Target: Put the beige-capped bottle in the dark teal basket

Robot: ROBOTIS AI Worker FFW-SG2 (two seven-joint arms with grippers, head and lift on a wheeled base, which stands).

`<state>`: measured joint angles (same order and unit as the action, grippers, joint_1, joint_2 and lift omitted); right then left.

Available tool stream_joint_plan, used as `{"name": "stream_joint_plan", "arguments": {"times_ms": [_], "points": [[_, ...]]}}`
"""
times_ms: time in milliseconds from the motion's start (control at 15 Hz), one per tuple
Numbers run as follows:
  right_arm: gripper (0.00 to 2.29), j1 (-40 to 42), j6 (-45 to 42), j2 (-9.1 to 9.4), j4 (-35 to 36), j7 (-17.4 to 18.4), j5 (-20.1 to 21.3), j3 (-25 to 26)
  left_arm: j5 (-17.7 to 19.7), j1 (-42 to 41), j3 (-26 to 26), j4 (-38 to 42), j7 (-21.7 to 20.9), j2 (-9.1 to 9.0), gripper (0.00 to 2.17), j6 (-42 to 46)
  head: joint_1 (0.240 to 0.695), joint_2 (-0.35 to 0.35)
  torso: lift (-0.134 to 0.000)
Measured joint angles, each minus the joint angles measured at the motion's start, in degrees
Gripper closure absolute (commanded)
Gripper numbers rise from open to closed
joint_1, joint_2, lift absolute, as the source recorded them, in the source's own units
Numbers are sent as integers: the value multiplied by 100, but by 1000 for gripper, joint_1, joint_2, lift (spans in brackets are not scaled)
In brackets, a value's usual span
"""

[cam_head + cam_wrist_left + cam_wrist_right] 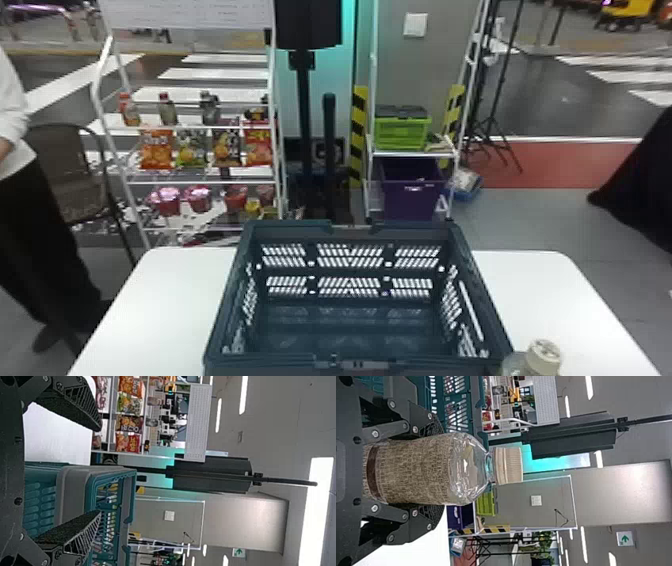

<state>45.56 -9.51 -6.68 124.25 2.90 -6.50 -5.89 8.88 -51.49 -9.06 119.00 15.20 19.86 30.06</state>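
Note:
The beige-capped bottle (542,357) is held up at the bottom right of the head view, just outside the near right corner of the dark teal basket (350,327). In the right wrist view my right gripper (433,471) is shut around the bottle (415,469), one finger on each side of its labelled body, the beige cap (508,465) pointing away from the palm. My left gripper (99,469) is open in the left wrist view, nothing held between its fingers, with the basket (75,490) beyond and beside one of them.
The basket sits on a white table (165,300). Behind it are a snack shelf (200,129) on the left and a rack with a green crate (402,132) and a purple bin (411,195). A chair (70,170) stands at the left.

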Motion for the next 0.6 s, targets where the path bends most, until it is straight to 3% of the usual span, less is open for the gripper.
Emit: {"name": "stream_joint_plan", "arguments": {"times_ms": [600], "points": [[2071,43,-64,9,25,0,9,-26,-18,-81,1,22,-7,0,154,104,499,0,0]]}}
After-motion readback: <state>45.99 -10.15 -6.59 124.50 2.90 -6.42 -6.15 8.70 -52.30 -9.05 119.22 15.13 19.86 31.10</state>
